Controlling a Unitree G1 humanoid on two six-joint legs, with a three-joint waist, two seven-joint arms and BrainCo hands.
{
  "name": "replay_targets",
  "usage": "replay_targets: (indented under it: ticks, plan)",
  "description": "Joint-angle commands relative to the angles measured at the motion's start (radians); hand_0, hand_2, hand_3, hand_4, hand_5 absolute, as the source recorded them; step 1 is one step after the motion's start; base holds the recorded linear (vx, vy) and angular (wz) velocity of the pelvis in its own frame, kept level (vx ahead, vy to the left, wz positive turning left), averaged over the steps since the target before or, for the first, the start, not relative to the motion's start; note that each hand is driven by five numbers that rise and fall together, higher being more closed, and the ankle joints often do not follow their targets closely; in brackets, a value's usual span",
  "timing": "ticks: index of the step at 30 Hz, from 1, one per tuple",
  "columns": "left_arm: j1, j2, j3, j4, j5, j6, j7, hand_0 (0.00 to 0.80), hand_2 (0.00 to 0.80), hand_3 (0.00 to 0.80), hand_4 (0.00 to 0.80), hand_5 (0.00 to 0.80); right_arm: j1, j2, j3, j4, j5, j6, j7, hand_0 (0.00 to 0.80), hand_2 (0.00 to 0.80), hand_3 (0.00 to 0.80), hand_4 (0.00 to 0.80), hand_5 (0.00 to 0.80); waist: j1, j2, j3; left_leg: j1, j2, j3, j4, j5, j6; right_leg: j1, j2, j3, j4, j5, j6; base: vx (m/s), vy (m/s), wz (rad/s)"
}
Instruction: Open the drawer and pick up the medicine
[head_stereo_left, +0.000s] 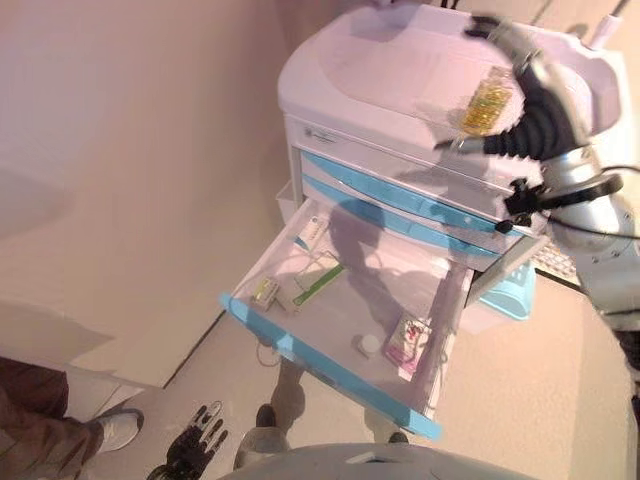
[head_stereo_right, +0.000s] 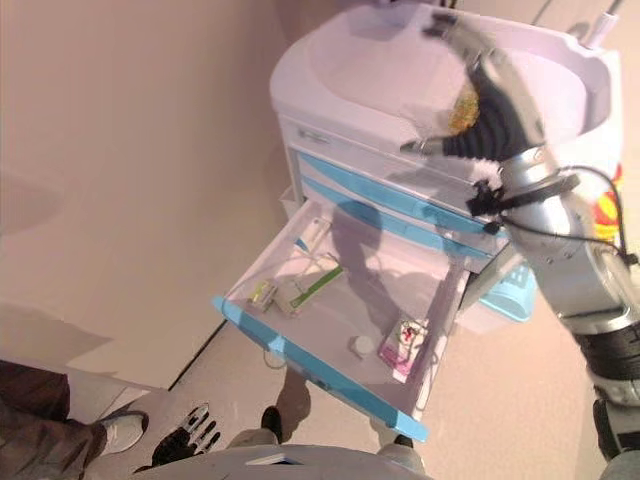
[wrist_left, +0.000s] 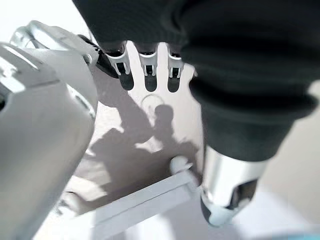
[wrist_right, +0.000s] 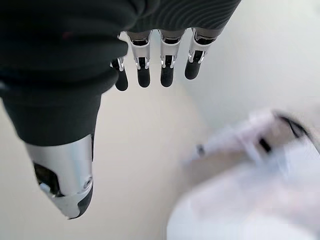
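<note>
A white medical cart (head_stereo_left: 400, 70) with blue-fronted drawers has its lowest drawer (head_stereo_left: 330, 365) pulled wide open. In it lie small boxes (head_stereo_left: 265, 290), a green and white box (head_stereo_left: 318, 280), a pink packet (head_stereo_left: 405, 342) and a small white cap (head_stereo_left: 368, 343). My right hand (head_stereo_left: 535, 100) is raised over the cart top with straight fingers. A clear bottle of yellow medicine (head_stereo_left: 487, 105) shows by its palm, between fingers and thumb. It rests on the cart top. The right wrist view shows nothing in that hand (wrist_right: 150, 65). My left hand (head_stereo_left: 200, 440) hangs low near the floor, open and empty.
A light blue basket (head_stereo_left: 505, 290) hangs on the cart's right side. Two shut blue drawers (head_stereo_left: 400, 200) sit above the open one. A person's leg and white shoe (head_stereo_left: 120, 425) stand at the lower left. A wall runs along the left.
</note>
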Motion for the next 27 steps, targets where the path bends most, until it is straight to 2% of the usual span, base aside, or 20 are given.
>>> replay_targets:
  ticks: [1, 4, 7, 11, 13, 17, 22, 27]
  plan:
    - [-0.01, 0.042, -0.08, -0.009, 0.186, -0.059, 0.016, 0.0, 0.0, 0.0, 0.0, 0.0, 0.006, 0.0, -0.065, -0.088, 0.108, -0.094, 0.075, 0.0, 0.0, 0.0, 0.0, 0.0, -0.002, 0.027, -0.017, -0.004, 0.02, -0.015, 0.112, -0.13, 0.039, -0.066, -0.013, -0.042, 0.022, 0.065, -0.013, -0.042, 0.017, -0.14]
    - [-0.031, 0.078, -0.139, -0.001, 0.349, -0.084, 0.038, 0.0, 0.0, 0.0, 0.0, 0.0, 0.054, 0.021, -0.065, -0.125, 0.154, -0.113, 0.127, 0.0, 0.0, 0.0, 0.0, 0.0, -0.029, 0.033, -0.014, -0.001, 0.023, 0.005, 0.115, -0.133, 0.037, -0.079, -0.01, -0.023, 0.022, 0.069, -0.01, -0.041, 0.023, -0.22]
    - [-0.073, 0.116, -0.243, 0.011, 0.57, -0.128, 0.072, 0.0, 0.0, 0.0, 0.0, 0.0, 0.08, 0.035, -0.042, -0.158, 0.194, -0.131, 0.175, 0.0, 0.0, 0.0, 0.0, 0.0, -0.063, 0.04, -0.004, 0.007, 0.028, 0.029, 0.126, -0.142, 0.035, -0.091, -0.007, 0.001, 0.029, 0.068, -0.007, -0.03, 0.033, -0.29]
    - [-0.138, 0.156, -0.361, -0.01, 0.726, -0.165, 0.125, 0.0, 0.0, 0.0, 0.0, 0.0, 0.089, 0.041, -0.015, -0.177, 0.239, -0.141, 0.2, 0.0, 0.0, 0.0, 0.0, 0.0, -0.097, 0.041, 0.0, 0.011, 0.029, 0.053, 0.13, -0.146, 0.036, -0.104, -0.005, 0.025, 0.029, 0.073, -0.003, -0.016, 0.02, -0.16]
    - [-0.189, 0.18, -0.449, -0.038, 0.828, -0.184, 0.139, 0.0, 0.0, 0.0, 0.0, 0.0, 0.093, 0.05, 0.005, -0.182, 0.276, -0.141, 0.22, 0.0, 0.0, 0.0, 0.0, 0.0, -0.121, 0.042, 0.004, 0.017, 0.03, 0.067, 0.131, -0.15, 0.036, -0.112, -0.003, 0.039, 0.031, 0.076, 0.001, -0.022, 0.011, -0.09]
    - [-0.286, 0.226, -0.576, -0.113, 0.97, -0.182, 0.184, 0.0, 0.0, 0.0, 0.0, 0.0, 0.101, 0.056, 0.05, -0.186, 0.37, -0.123, 0.284, 0.0, 0.0, 0.0, 0.0, 0.0, -0.157, 0.044, 0.014, 0.022, 0.033, 0.09, 0.138, -0.156, 0.037, -0.124, 0.001, 0.061, 0.036, 0.078, 0.007, -0.016, 0.004, -0.19]
    - [-0.42, 0.273, -0.641, -0.137, 1.018, -0.167, 0.203, 0.0, 0.0, 0.0, 0.0, 0.0, 0.138, 0.085, 0.126, -0.181, 0.52, -0.055, 0.465, 0.0, 0.0, 0.0, 0.0, 0.0, -0.205, 0.05, 0.029, 0.037, 0.038, 0.121, 0.151, -0.166, 0.04, -0.139, 0.004, 0.088, 0.051, 0.078, 0.012, 0.009, 0.003, -0.22]
    - [-0.526, 0.319, -0.629, -0.107, 0.946, -0.181, 0.238, 0.0, 0.0, 0.0, 0.0, 0.0, 0.15, 0.126, 0.201, -0.165, 0.64, 0.002, 0.61, 0.0, 0.0, 0.0, 0.0, 0.0, -0.242, 0.053, 0.044, 0.049, 0.039, 0.151, 0.168, -0.176, 0.039, -0.156, 0.009, 0.122, 0.058, 0.085, 0.006, 0.033, -0.006, -0.16]
